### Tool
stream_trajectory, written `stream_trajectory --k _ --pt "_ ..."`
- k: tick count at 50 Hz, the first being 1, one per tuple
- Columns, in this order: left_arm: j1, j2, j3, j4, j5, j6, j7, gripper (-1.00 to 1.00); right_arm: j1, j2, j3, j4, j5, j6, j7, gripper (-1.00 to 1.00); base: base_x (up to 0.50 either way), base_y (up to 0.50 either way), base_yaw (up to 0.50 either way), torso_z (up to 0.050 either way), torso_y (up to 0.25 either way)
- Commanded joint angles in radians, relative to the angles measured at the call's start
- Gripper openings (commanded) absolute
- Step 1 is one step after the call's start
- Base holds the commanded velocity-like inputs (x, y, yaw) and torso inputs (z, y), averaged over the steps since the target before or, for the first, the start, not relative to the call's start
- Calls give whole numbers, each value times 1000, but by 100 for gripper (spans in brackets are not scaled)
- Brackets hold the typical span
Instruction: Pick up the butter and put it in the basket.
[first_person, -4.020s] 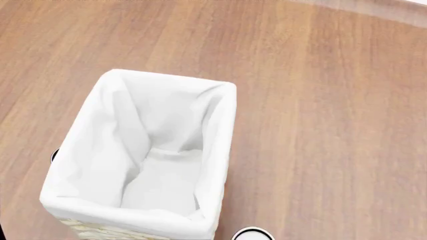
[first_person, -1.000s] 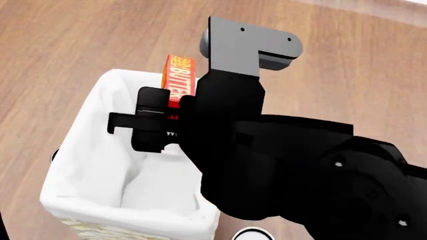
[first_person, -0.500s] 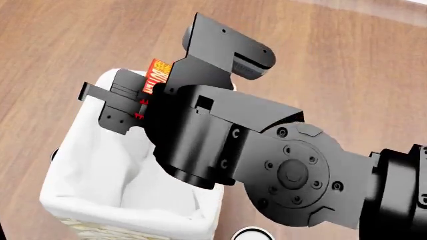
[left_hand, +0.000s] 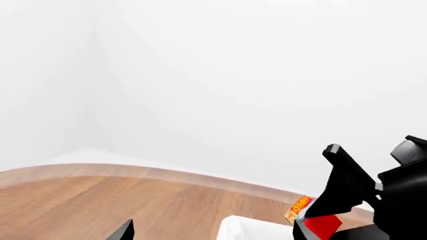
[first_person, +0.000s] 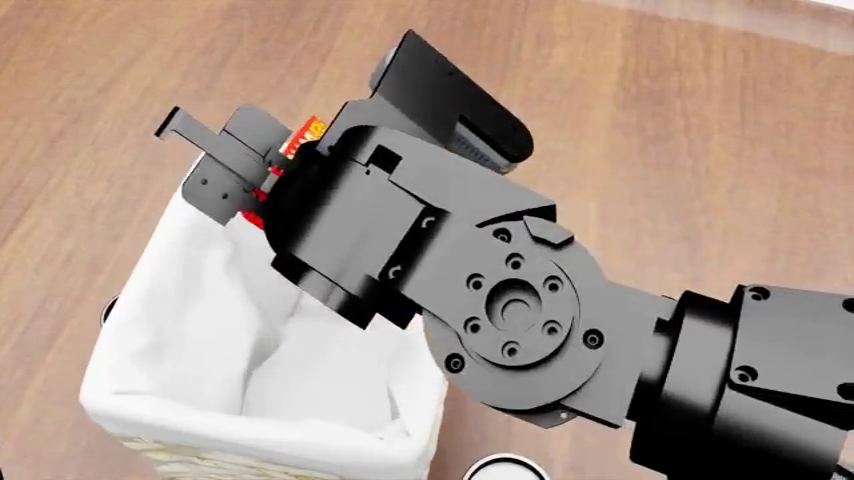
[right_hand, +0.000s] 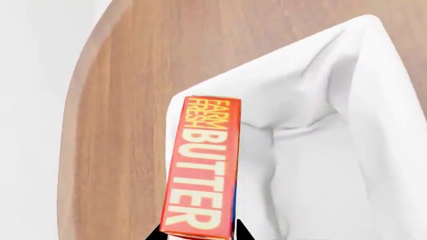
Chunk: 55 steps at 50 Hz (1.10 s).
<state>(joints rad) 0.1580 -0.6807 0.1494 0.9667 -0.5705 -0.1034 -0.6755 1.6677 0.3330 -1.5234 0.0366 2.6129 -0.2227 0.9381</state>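
Observation:
The butter (right_hand: 202, 165), a slim red-orange box with pale "BUTTER" lettering, is clamped at its near end in my right gripper (right_hand: 200, 235), which is shut on it. In the head view only an orange sliver of the butter (first_person: 304, 133) shows behind the right gripper (first_person: 247, 162), above the far rim of the basket (first_person: 267, 435), left of its middle. The basket's white liner (right_hand: 320, 130) lies open beneath the box. The left wrist view shows the butter (left_hand: 300, 209) from the side, above the basket's rim (left_hand: 240, 229). My left gripper (left_hand: 213, 236) is open and holds nothing.
The large black right arm (first_person: 507, 300) hides the basket's right side. A round white object with a dark rim (first_person: 505, 467) sits by the basket's near corner. The wooden table (first_person: 694, 140) ends in a curved edge (right_hand: 77, 100) beyond the basket, before a white wall.
The right arm has swung leftward and rotated over the basket. It carried the butter from above the far rim's middle toward the far left corner.

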Motion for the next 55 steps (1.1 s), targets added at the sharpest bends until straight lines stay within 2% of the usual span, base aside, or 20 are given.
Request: stream_trajectory --k 1,7,11,17,33,55 --pt "4 10 -15 -23 -24 58 45 100 -7 -49 60 38 -14 -53 -11 -100 0 0 0 0 0" --pt "5 8 -17 -24 -27 63 45 100 -24 -57 68 52 -6 -81 -3 -100 0 0 0 0 2" --pt "5 5 -18 -23 -27 63 42 100 -19 -64 42 74 -14 -43 1 -100 0 0 0 0 0" --pt "3 1 -21 -18 -34 60 36 100 8 -87 -42 211 -7 211 -64 -100 0 0 0 0 2" --pt "6 -3 -26 -26 -41 73 34 100 -33 -150 -52 360 12 251 -103 -100 0 0 0 1 1" --pt "13 -13 -34 -27 -49 86 30 100 -60 -186 -48 430 19 263 -114 -100 0 0 0 0 1"
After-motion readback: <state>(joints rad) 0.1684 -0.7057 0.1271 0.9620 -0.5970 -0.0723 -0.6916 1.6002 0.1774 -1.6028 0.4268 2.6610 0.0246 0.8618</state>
